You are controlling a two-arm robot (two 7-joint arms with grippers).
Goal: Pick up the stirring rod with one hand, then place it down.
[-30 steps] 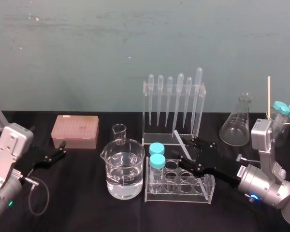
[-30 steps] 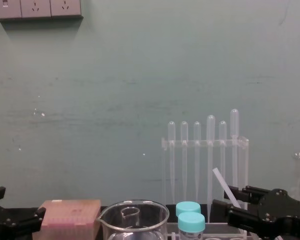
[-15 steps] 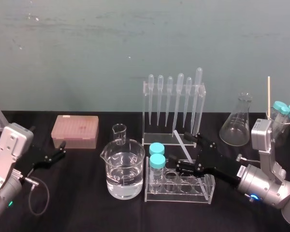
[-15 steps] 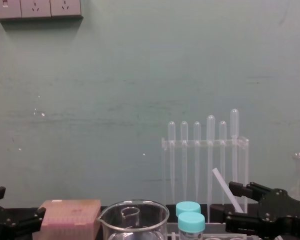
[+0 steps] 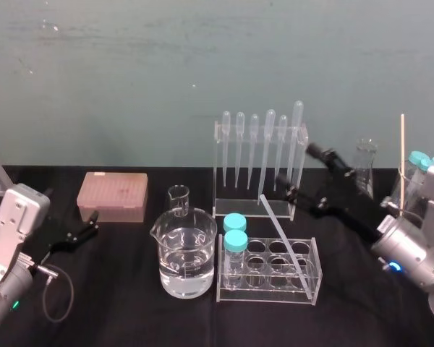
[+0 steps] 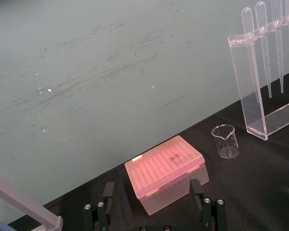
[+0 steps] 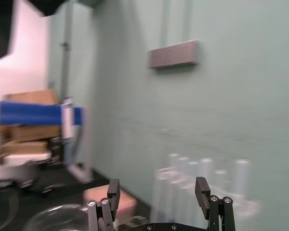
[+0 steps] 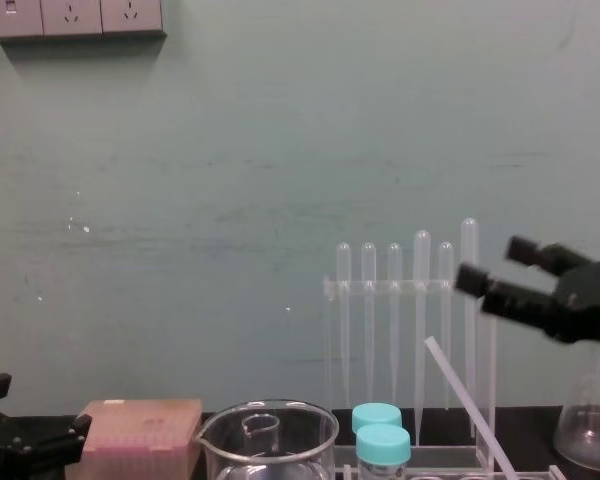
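Rod (image 5: 283,228) rests slanted across rack (image 5: 269,290).
Right gripper (image 5: 295,164) spread, empty, above; steer clear of pipettes (image 5: 269,148). Left gripper (image 5: 92,224) spread, parked.

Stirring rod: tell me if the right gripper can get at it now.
Probably yes. The right gripper hangs open above the stirring rod, which lies slanted across the test tube rack, uncovered on top. The pipette rack stands close by its far end, so room there is tight.

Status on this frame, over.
Right hand open, empty, up beside pipette rack. Left hand parked, open. Stirring rod slanted across test-tube rack.
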